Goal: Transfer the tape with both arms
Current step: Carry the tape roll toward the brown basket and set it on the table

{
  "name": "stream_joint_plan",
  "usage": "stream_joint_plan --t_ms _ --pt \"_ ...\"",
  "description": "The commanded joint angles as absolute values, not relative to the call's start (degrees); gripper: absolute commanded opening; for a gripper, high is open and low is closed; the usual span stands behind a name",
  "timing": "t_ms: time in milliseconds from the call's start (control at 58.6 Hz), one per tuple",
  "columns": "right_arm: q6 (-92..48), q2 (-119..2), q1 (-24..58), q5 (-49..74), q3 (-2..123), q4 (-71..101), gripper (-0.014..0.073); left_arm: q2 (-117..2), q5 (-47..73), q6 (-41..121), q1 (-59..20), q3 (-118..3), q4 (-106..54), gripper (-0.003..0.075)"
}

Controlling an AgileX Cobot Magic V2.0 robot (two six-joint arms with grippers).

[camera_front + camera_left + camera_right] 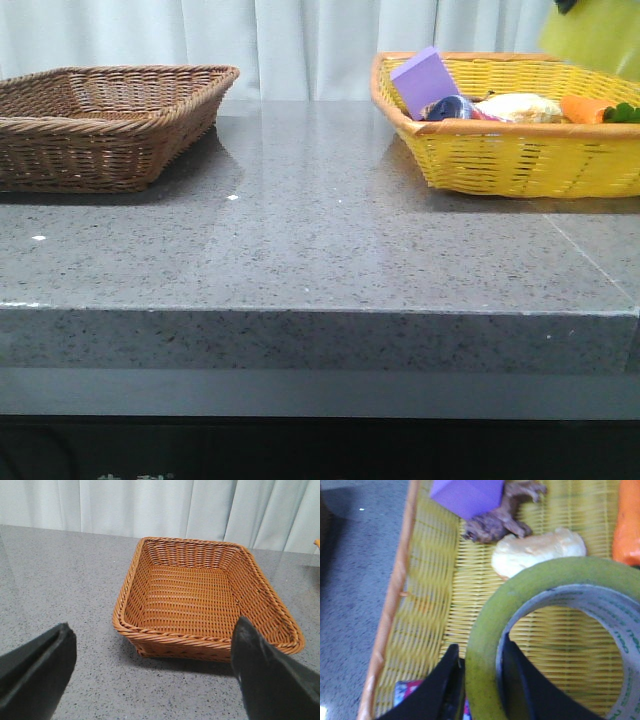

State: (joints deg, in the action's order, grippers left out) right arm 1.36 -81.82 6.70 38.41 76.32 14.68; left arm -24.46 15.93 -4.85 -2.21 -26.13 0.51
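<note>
The tape (555,640), a wide yellow roll with a white core and green lettering, hangs above the yellow basket (425,610). My right gripper (480,680) is shut on the roll's wall, one finger outside and one inside the core. In the front view the tape shows as a yellow-green shape (595,38) at the top right, above the yellow basket (500,160). My left gripper (152,675) is open and empty, well above the table just in front of the brown wicker basket (150,635). The left gripper does not show in the front view.
The yellow basket holds a purple box (425,78), a bread roll (520,107), a carrot (585,108) and a brownish toy (500,515). The brown basket (110,150) stands at the back left with nothing in it. The grey stone table (320,240) lies between the baskets.
</note>
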Motion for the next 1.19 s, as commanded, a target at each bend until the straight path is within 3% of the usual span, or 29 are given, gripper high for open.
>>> stream_joint_plan --t_ms 0,375,512,734,1177 --pt "-2.6 -77.5 10.1 33.0 78.3 15.2 0.013 -25.1 11.7 -5.0 -2.0 -28.2 0.5 0.0621" --pt "-8.2 -76.7 34.9 32.6 78.3 15.2 0.013 -25.1 11.7 -5.0 -2.0 -28.2 0.5 0.0621" --pt "-8.7 -78.4 40.0 32.6 78.1 15.1 0.013 -25.1 11.7 -5.0 -2.0 -28.2 0.5 0.0621" --pt "-8.7 -85.9 44.9 32.9 78.1 15.1 0.013 -25.1 11.7 -5.0 -2.0 -28.2 0.5 0.0621" --pt "-8.6 -92.5 45.2 33.2 78.1 14.6 0.0158 -25.1 11.7 -5.0 -2.0 -28.2 0.5 0.0621"
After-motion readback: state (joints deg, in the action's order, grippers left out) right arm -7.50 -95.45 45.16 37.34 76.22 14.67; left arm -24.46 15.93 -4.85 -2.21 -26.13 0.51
